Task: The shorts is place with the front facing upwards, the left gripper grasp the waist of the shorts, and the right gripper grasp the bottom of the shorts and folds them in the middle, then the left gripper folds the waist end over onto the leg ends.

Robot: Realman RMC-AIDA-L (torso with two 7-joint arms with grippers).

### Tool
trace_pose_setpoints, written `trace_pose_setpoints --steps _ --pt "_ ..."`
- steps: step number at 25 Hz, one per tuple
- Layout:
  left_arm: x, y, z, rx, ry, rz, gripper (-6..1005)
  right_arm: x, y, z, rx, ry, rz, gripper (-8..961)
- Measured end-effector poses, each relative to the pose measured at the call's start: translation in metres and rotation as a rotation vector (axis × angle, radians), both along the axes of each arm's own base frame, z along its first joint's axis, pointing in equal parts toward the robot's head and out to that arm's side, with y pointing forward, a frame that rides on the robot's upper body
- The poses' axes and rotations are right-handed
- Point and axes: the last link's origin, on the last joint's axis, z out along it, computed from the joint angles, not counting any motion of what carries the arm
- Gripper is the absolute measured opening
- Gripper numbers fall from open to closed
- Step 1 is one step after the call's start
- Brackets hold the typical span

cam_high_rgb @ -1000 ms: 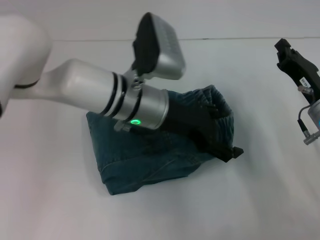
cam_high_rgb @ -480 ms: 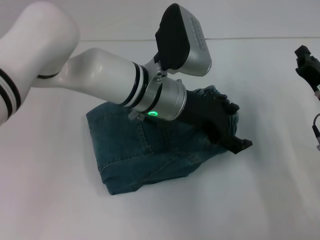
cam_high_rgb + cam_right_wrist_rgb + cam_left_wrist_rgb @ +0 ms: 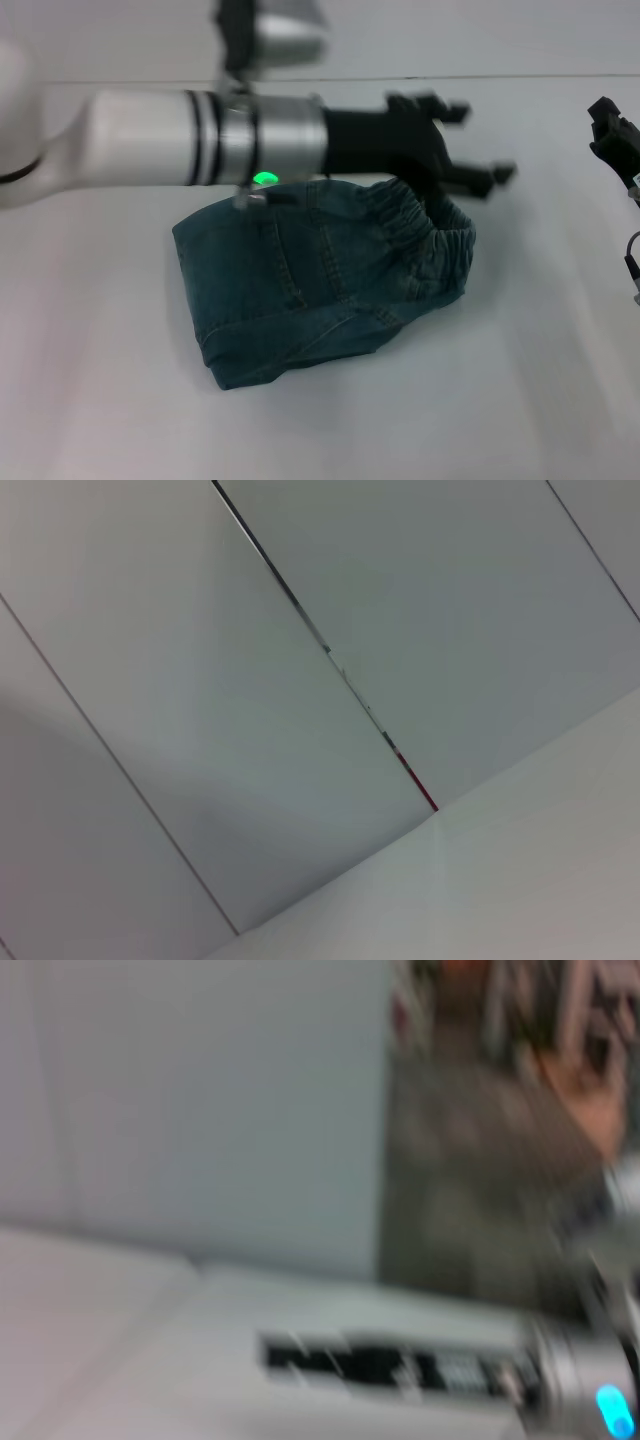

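The denim shorts (image 3: pixel 300 285) lie folded in a compact bundle in the middle of the white table (image 3: pixel 120 400). The ruched elastic waist (image 3: pixel 443 245) sits at the bundle's right end. A flat stitched hem (image 3: pixel 275 345) runs along its front edge. My left gripper (image 3: pixel 478 142) hovers open and empty just above and behind the waist, touching no cloth. Its silver-white arm (image 3: pixel 150 135) reaches in from the left. Only part of my right gripper (image 3: pixel 612 132) shows, black, at the right edge, well away from the shorts. Neither wrist view shows the shorts.
Bare white tabletop surrounds the shorts on all sides. The table's far edge (image 3: pixel 540 77) runs behind the left gripper. The right wrist view holds only grey wall panels (image 3: pixel 320 680) and white tabletop. The left wrist view is a smear of wall and a silver arm with a blue light (image 3: pixel 612 1410).
My left gripper rose off the waist and swung back behind the shorts, leaving the elastic band uncovered on the bundle. The right gripper drew away toward the right edge.
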Motion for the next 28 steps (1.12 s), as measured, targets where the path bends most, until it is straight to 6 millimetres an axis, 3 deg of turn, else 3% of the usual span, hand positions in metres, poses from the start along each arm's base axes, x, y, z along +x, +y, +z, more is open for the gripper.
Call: trace_pose_setpoints --steps 6,11,12,13,20,25,28 --pt "-0.039 -0.001 0.048 0.155 -0.343 0.142 936 -0.004 -0.001 -0.002 -0.021 -0.018 0.039 10" --pt "-0.087 -0.015 0.072 0.214 -0.489 0.272 936 -0.011 -0.006 0.004 -0.041 -0.035 0.144 11" --pt "-0.087 -0.015 0.072 0.214 -0.489 0.272 936 -0.012 -0.007 0.007 -0.057 -0.027 0.179 11" --pt "-0.114 -0.027 0.081 0.2 -0.52 0.328 936 -0.014 -0.008 0.011 -0.077 -0.023 0.211 11" --pt "-0.167 -0.062 0.101 0.092 -0.469 0.4 936 -0.041 -0.009 0.051 -0.41 -0.093 0.567 12" --pt "-0.195 -0.093 0.118 -0.013 -0.33 0.402 936 -0.061 -0.014 0.071 -0.681 -0.179 0.667 12" --pt "-0.206 -0.105 0.125 -0.024 -0.286 0.414 936 -0.067 -0.024 0.074 -0.838 -0.288 0.703 96"
